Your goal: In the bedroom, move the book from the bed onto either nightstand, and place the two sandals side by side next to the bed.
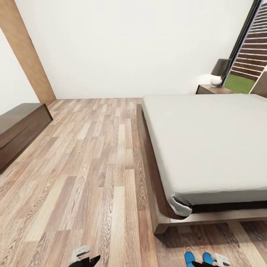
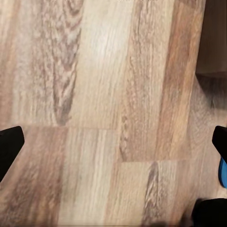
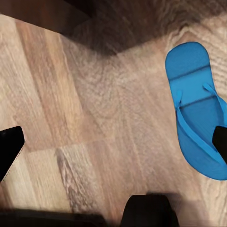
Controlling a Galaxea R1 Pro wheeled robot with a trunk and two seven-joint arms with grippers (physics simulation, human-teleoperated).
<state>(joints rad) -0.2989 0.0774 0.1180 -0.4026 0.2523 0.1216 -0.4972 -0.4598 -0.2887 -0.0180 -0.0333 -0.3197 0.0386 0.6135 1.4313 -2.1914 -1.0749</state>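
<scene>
The bed [image 1: 207,144] with its off-white mattress and dark wooden frame takes up the right of the head view. No book shows on the part of the mattress in view. A nightstand [image 1: 207,89] stands beyond the bed's far corner. Two blue sandals [image 1: 190,256] [image 1: 207,257] lie side by side on the floor just before the bed's near edge. My right gripper [image 1: 214,261] hangs over them, open; in the right wrist view one sandal [image 3: 196,111] lies flat beside the open right gripper [image 3: 113,144]. My left gripper [image 1: 86,259] [image 2: 113,142] is open above bare floor.
A long low dark dresser [image 1: 20,128] runs along the left wall. A lamp [image 1: 219,72] with a dark shade sits on the nightstand, next to the tall window [image 1: 252,55]. Wood-plank floor [image 1: 89,167] stretches between dresser and bed.
</scene>
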